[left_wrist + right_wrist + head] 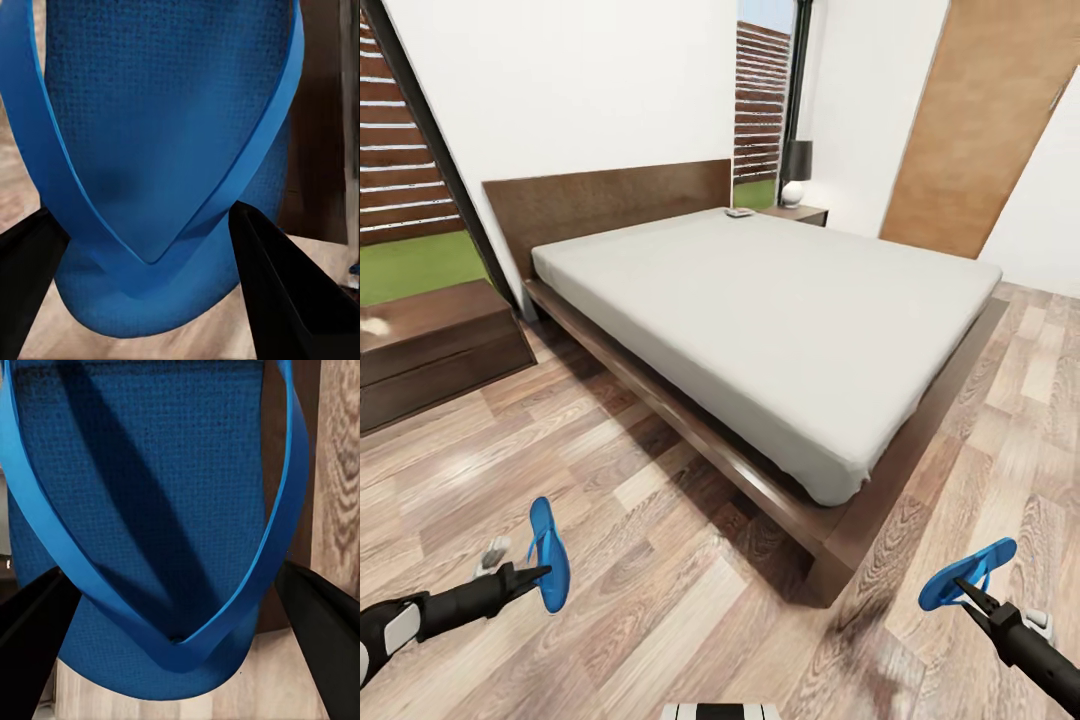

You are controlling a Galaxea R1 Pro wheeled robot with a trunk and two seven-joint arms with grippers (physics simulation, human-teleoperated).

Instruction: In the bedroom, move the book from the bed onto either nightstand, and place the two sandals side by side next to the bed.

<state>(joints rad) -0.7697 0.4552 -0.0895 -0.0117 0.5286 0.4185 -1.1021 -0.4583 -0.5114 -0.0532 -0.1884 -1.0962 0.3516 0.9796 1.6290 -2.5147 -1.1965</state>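
A bedroom seen from the robot's head. Each arm holds one blue sandal above the wood floor, near the foot corner of the bed (pixel 780 330). The left sandal (pixel 548 553) hangs at seven o'clock, on edge; the right sandal (pixel 967 573) at four o'clock, tilted. They look light, thin and bendy, so gripping at the thong strap seems sensible. The left end effector (pixel 532 577) is about half open, pinching the left sandal by its toe end; the right end effector (pixel 966 589) likewise grips the right sandal. A small flat object, probably the book (pixel 739 212), lies by the headboard at twelve o'clock.
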